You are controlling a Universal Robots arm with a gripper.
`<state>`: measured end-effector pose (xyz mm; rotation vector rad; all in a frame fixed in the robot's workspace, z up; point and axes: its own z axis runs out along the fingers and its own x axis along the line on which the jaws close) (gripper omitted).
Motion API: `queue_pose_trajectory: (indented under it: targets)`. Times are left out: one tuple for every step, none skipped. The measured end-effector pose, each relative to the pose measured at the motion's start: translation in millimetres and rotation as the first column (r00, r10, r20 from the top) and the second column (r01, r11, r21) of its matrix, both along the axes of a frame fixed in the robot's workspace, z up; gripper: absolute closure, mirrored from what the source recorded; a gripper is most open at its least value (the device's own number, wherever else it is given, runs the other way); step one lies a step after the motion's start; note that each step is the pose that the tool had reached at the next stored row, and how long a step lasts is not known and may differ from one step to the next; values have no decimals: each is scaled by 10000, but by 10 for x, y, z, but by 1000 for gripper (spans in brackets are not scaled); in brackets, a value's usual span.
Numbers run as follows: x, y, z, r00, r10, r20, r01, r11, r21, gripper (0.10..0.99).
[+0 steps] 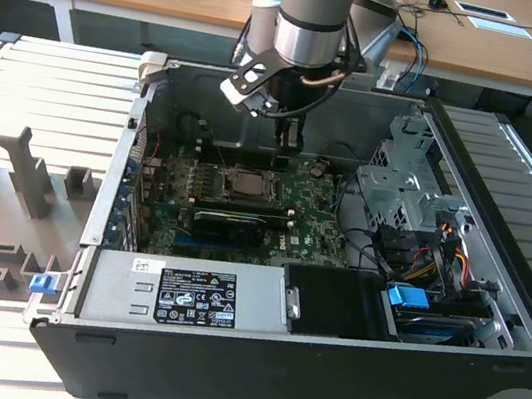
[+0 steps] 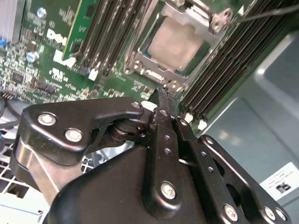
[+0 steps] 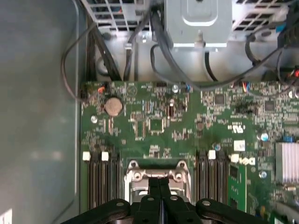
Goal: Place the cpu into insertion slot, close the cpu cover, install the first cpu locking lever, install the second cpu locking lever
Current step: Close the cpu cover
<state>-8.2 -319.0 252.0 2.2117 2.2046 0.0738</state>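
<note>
Already the cpu [image 2: 175,44] lay in the insertion slot [image 2: 148,46], with the cpu cover [image 2: 216,22] down around it. The gripper [image 2: 161,93] hung just over the slot's edge, its fingers pressed together, holding nothing. A thin lever [image 2: 266,13] stuck out, probably not locked yet.

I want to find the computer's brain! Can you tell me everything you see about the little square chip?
The cpu is a small flat square chip with a dull silver-grey metal top. It lies flat on the green motherboard, between rows of long black memory slots. The cpu cover, a thin silver metal frame, sits around its edges and leaves the middle bare. The gripper, fingers shut, hangs close by, apparently without touching it.
</note>
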Motion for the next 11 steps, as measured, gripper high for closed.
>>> queue_pose_trajectory:
  targets:
    - [-32, 0, -3, 10000, 0, 0, 0, 10000, 1, 980]
    - [-63, 0, -10, 10000, -2, 0, 2, 10000, 1, 980]
    - [-81, 0, -24, 10000, 2, 1, -2, 10000, 0, 980]
    - [-103, 0, -53, 10000, 31, 0, -31, 10000, 0, 980]
    - [-118, 0, -73, 10000, 72, 0, -72, 10000, 1, 980]
    - [-131, 0, -91, 9999, 122, -1, -122, 9999, 2, 980]
    - [-147, 0, -127, 9998, 223, 0, -223, 9998, 3, 980]
    - [-158, 0, -135, 9997, 254, 1, -254, 9997, 5, 980]
    - [-176, -1, -140, 9996, 280, -1, -280, 9996, 4, 980]
    - [-196, -1, -143, 9995, 303, -2, -303, 9995, 3, 980]
    - [-218, -1, -146, 9995, 323, -2, -323, 9995, 4, 980]
